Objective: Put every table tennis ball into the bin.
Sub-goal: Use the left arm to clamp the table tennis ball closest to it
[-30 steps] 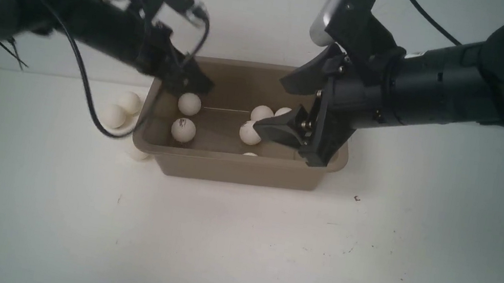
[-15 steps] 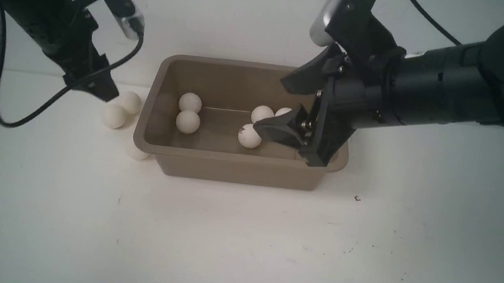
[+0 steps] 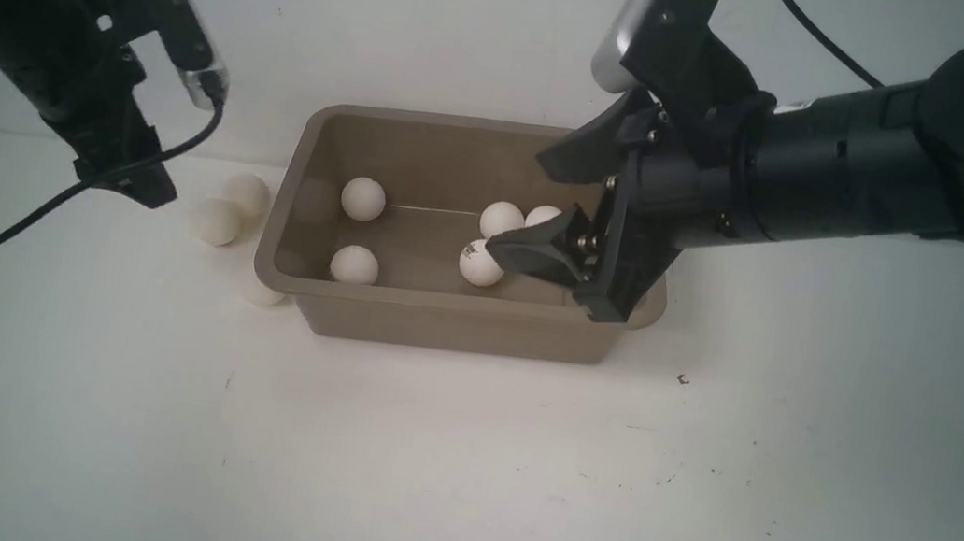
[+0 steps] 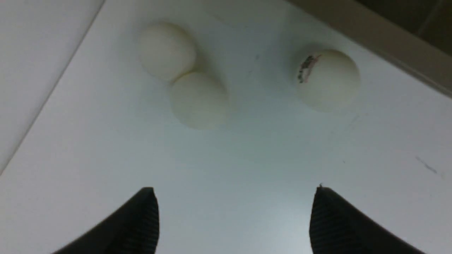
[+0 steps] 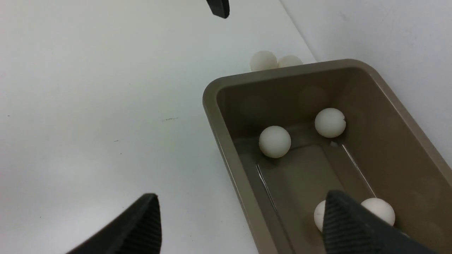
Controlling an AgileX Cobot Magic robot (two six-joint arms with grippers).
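Five table tennis balls (image 3: 363,198) are lying inside the bin (image 3: 455,328) on the counter (image 3: 451,493), and three more are sitting on the counter just beside the bin's left wall. The left fingers (image 4: 141,222) are hovering near those three, apart and empty. The right fingers (image 5: 134,229) are hanging over the bin's right end, spread wide and gripping nothing.

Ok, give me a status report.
Open and empty: left gripper, right gripper above bin. Five balls in, three on table beside it. Nothing blocking them.
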